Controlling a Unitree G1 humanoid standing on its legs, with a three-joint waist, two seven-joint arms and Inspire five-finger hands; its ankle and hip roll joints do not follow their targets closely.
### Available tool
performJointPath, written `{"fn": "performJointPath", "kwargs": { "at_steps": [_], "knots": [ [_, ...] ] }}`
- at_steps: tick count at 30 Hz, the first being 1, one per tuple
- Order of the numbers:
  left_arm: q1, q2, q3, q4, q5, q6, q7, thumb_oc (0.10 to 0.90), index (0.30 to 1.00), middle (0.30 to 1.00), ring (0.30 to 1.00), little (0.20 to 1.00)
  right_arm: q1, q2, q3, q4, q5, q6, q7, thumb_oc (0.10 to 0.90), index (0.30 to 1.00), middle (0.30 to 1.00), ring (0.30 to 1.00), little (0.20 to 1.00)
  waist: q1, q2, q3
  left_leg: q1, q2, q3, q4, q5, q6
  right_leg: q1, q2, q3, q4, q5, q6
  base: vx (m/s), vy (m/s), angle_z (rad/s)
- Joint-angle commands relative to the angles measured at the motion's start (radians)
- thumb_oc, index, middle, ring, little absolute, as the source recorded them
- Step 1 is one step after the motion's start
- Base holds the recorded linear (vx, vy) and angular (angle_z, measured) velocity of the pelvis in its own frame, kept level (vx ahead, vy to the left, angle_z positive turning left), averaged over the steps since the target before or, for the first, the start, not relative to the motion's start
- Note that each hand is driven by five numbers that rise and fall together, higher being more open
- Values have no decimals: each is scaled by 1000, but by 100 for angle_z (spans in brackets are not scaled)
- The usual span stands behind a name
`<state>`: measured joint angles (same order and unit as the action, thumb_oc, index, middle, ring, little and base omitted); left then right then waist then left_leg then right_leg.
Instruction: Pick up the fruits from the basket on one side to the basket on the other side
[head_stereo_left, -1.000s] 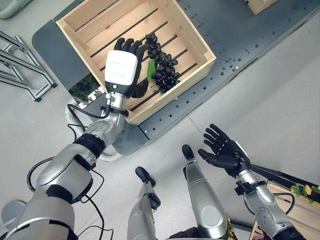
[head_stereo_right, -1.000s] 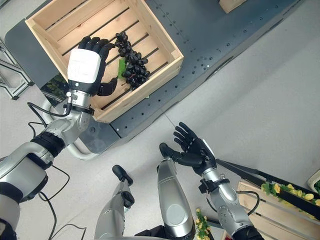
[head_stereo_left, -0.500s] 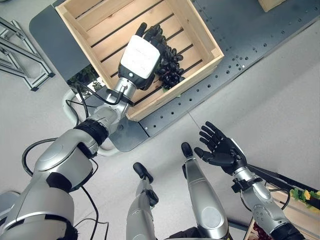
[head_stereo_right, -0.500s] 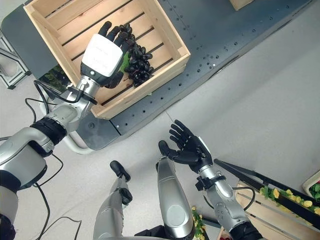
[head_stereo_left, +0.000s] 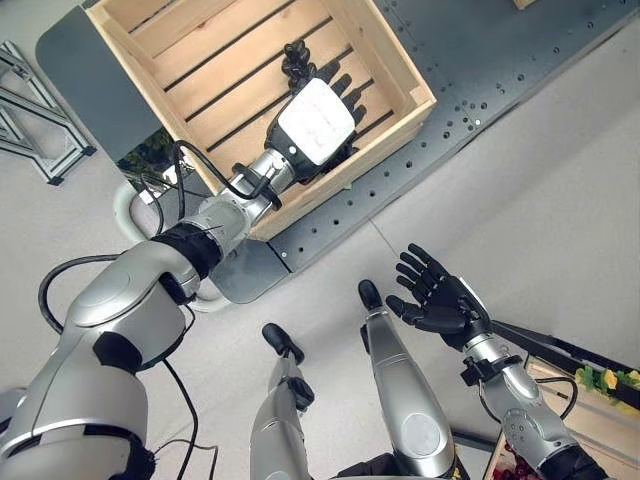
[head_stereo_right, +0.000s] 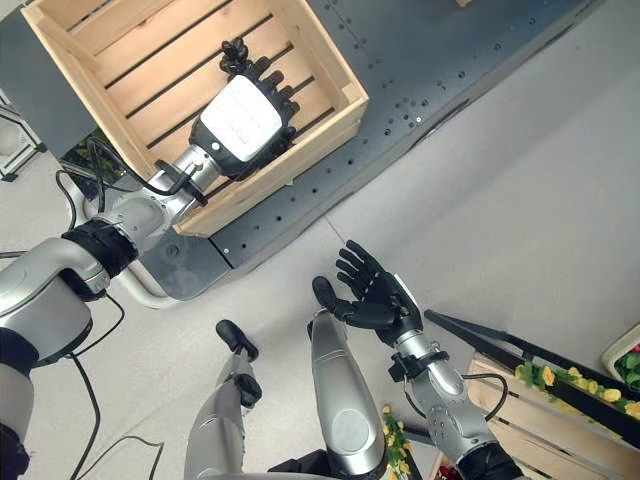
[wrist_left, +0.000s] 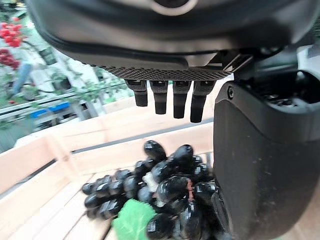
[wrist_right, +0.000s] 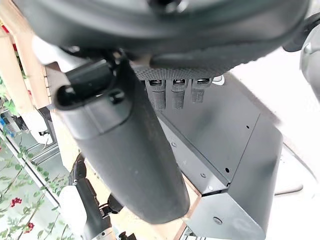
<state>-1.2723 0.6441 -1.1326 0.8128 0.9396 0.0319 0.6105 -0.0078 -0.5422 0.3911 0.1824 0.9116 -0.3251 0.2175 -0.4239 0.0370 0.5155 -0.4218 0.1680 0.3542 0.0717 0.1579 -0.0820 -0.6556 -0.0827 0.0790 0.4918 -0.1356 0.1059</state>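
- the left hand (head_stereo_left: 315, 120), fingers spread, hovers over the bunch of dark grapes (wrist_left: 160, 192) in the slatted wooden crate (head_stereo_left: 372, 40)
- next: curl round the bunch, then lift
- right hand (head_stereo_left: 440, 300) idle, fingers spread

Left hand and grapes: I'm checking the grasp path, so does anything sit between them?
No. In the left wrist view the left hand hangs over the grapes with open air between; its fingers aren't closed on them yet.

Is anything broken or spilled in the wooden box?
Nothing stands out. The grapes lie in one bunch on the slats of the wooden crate, under the open left hand. No spills or damage show.
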Motion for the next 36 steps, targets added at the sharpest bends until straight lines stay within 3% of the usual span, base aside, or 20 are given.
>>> {"fn": "performJointPath", "kwargs": {
  "at_steps": [1,4,5,12,19,25,28,29,36],
  "knots": [
    [-162,40,41,-1,24,-41,-97,800,900,900,900,900,-15,23,-12,-46,29,-113,16,800,900,900,900,900,-28,-76,4,-7,60,8,249,-86,-54,60,67,-47,-191,171,-56,0,0,0],
    [-167,29,4,-8,33,-117,-191,800,900,900,900,900,-21,26,-15,-46,35,-110,13,800,900,900,900,900,-31,-75,4,-15,60,11,250,-82,-55,54,66,-46,-193,173,-56,0,0,0],
    [-169,23,-20,-39,35,-91,-260,800,900,900,900,900,-28,29,-14,-43,36,-106,7,800,900,900,900,900,-34,-74,4,-17,60,14,246,-81,-55,51,64,-46,-196,176,-54,0,0,0],
    [-210,-16,-62,-19,-15,-32,-420,800,900,900,900,900,-44,34,-3,-33,45,-108,4,800,900,900,900,900,-43,-73,4,-21,59,28,226,-74,-56,41,65,-47,-210,183,-56,0,0,0],
    [-210,-41,-49,51,-2,90,-469,800,900,900,900,900,-57,50,2,-14,57,-129,-8,800,900,900,900,900,-37,-77,4,-33,62,30,220,-65,-60,36,65,-58,-224,191,-61,-13,-22,0],
    [-210,-41,-29,123,-8,161,-421,800,900,900,900,900,-60,59,5,-6,69,-143,-13,800,900,900,900,900,-32,-81,4,-52,64,29,222,-56,-65,22,65,-61,-233,202,-63,0,0,0],
    [-213,-44,-20,170,-17,198,-354,478,418,418,418,418,-60,66,2,2,75,-155,-12,800,900,900,900,900,-32,-88,4,-63,62,29,222,-60,-63,13,67,-62,-235,209,-64,0,0,0],
    [-214,-46,-16,186,-16,205,-326,405,307,307,307,307,-60,69,2,2,78,-158,-14,800,900,900,900,900,-31,-91,4,-67,62,30,224,-62,-63,9,68,-62,-236,211,-64,0,0,0],
    [-226,-48,4,258,-12,203,-148,400,300,300,300,300,-58,83,5,0,87,-164,-12,800,900,900,900,900,-34,-110,4,-81,58,31,219,-67,-64,-8,77,-61,-239,226,-67,-1,-2,0]
  ]
}}
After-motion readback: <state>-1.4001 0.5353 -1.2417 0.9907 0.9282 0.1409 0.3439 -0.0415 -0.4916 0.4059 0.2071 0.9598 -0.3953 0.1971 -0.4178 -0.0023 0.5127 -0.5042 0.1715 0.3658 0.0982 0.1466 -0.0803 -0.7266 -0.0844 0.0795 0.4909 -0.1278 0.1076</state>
